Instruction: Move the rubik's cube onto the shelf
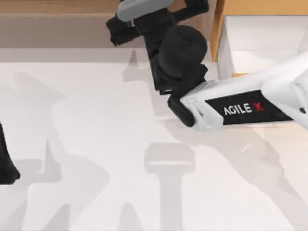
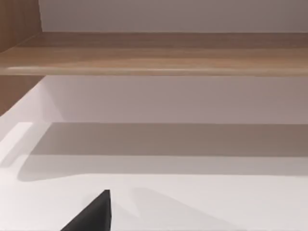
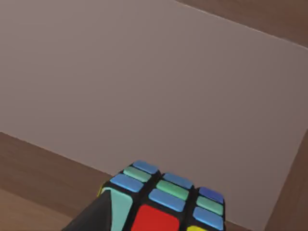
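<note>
Our right gripper (image 3: 144, 226) is open at the rubik's cube (image 3: 166, 199), set down at the far edge of the table on the shelf (image 2: 154, 55). From the right wrist view, the cube sits at the fingertips with wooden board just beneath and a grey back wall beyond, so we judge backing the gripper away comes next. Our left arm (image 1: 6, 163) idles at the table's left edge.

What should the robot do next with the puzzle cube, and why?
Probably leave it on the shelf and draw the arm back. The right gripper is open at the cube, which stands on the shelf, at the table's far edge. The left arm sits parked at the left.
</note>
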